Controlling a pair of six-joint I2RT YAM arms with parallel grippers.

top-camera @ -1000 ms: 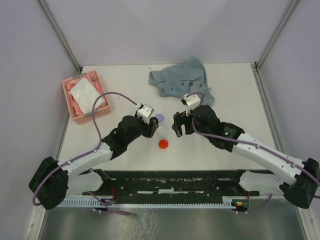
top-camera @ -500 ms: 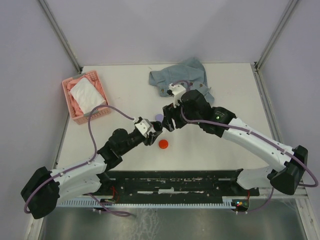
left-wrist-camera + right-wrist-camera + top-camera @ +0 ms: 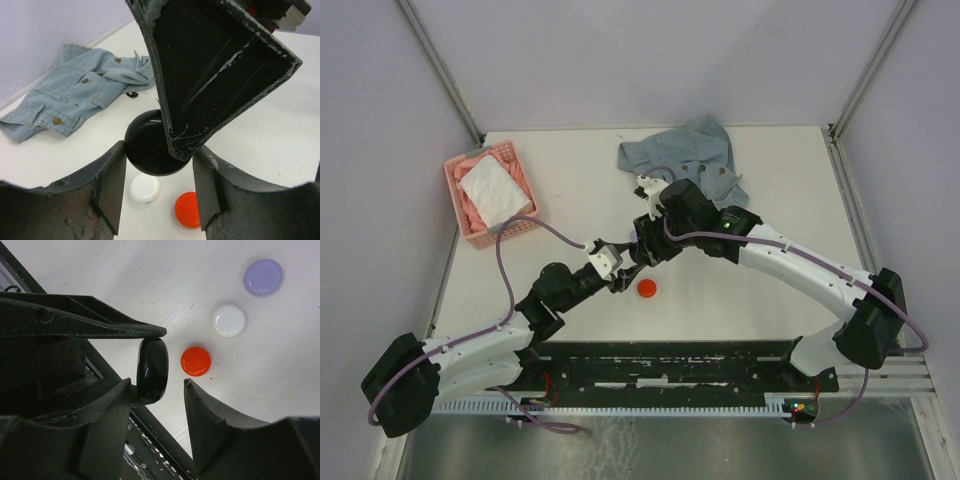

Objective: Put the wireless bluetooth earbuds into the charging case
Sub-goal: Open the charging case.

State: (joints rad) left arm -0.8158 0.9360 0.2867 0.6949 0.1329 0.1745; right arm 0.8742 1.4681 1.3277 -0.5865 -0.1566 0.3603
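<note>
My left gripper is shut on a round black charging case, gripping it across its width and holding it edge-on above the table. My right gripper is open, one finger on each side of the same case's flat faces. In the top view the two grippers meet at mid-table, left and right. A red case, a white case and a lilac case lie closed on the table below. No earbuds can be made out.
A crumpled denim jacket lies at the back, with a small black item beside its hem. A pink basket holding cloth stands at the back left. A black rail runs along the near edge.
My right gripper has swung left and closed in on the left gripper, its open fingers now around the black case. The left gripper has risen slightly.
</note>
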